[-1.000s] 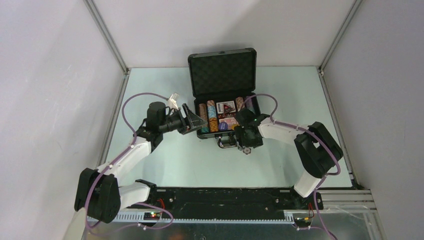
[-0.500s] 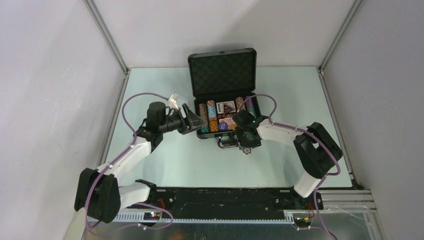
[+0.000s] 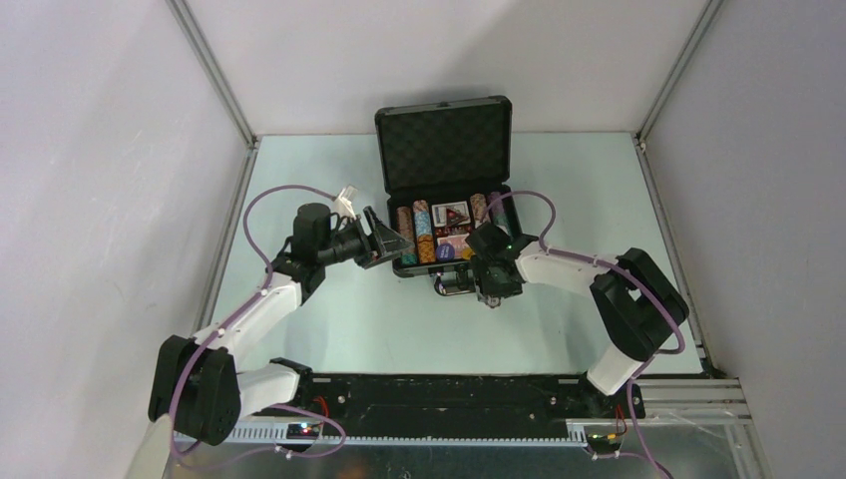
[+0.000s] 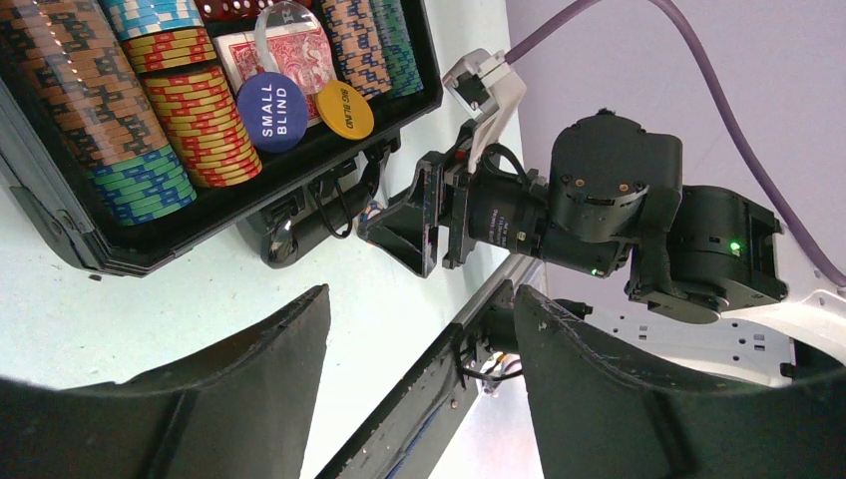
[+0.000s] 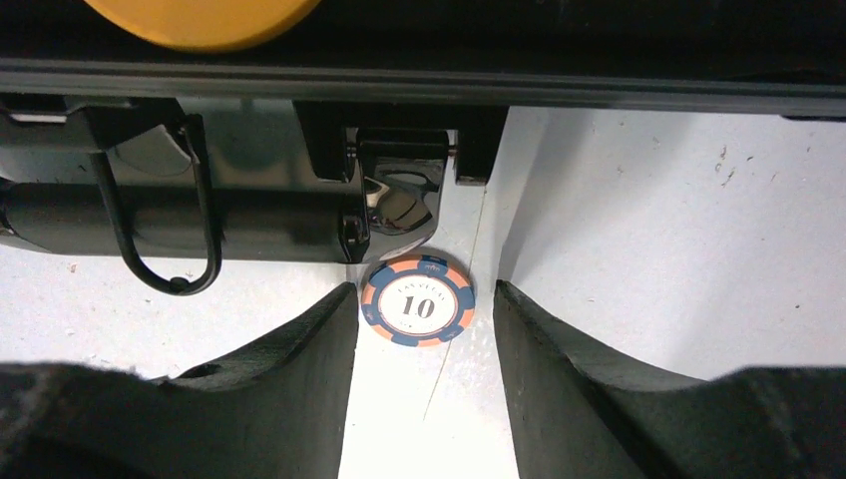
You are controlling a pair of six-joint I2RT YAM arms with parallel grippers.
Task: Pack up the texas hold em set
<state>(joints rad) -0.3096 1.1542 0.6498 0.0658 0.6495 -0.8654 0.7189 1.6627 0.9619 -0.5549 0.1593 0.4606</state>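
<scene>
Lower the right pincer (image 5: 423,291), gaping wide and empty, straight down around the orange 10 chip (image 5: 418,301); pinch opposite rims low against the table (image 5: 698,249), steering clear of the briefcase handle (image 5: 150,215) just behind. Lies flat, face up, on the table right before the handle's hinge, near touching. Round, so no long axis; thin axis vertical. Leave the left pincer (image 4: 421,299), likewise gaping and empty, beside the left end of the briefcase (image 3: 444,140).

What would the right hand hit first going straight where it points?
Probably the orange 10 chip lying between its fingers on the table, just short of the case; depth is unclear.
</scene>
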